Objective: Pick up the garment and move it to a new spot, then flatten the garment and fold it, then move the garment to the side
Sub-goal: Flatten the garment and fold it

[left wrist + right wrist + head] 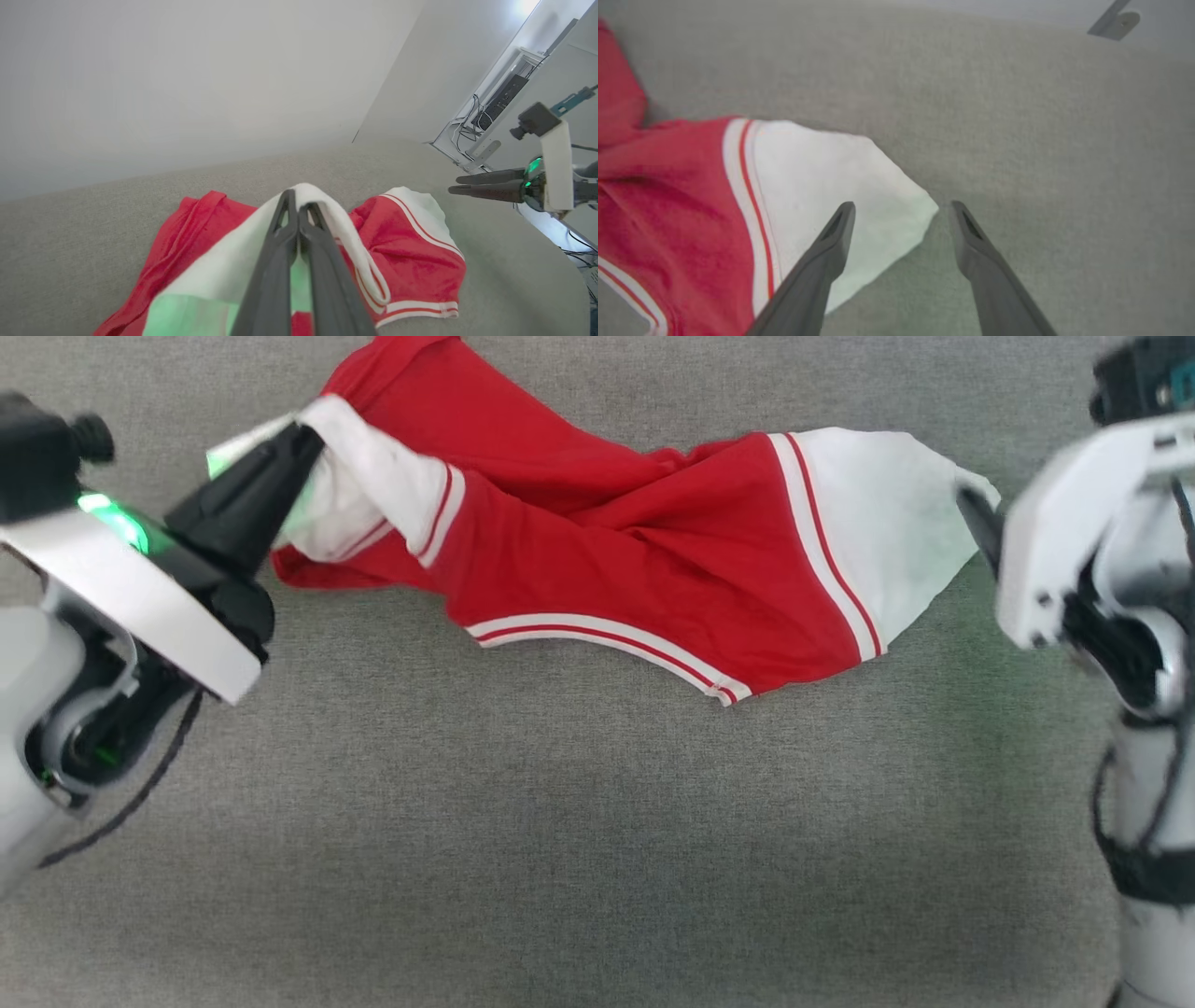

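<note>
Left claw [298,207] sat nearest the lens, fingers together and clamped on the left sleeve [373,485] of the garment [607,551], with white cloth draped over both tips. Garment lay on the bench [560,859]. Its long axis ran left to right, from one claw toward the other. Red body was twisted and bunched mid-length, with a striped band along the near edge. Right sleeve [822,186] was spread flat at the garment's right end.

Right claw [899,210] was at that end with fingers apart and the sleeve corner below them, one finger over white cloth, the other over bare bench. Contact with cloth: none.

Judgement: the coming move turns on this corner. Right claw was the nearer arm and probably needed to come down before closing on it.

Bench covering was grey and woven. Pale wall [187,70] stood behind the garment. Power strip [497,100] with cables lay past its right end.
</note>
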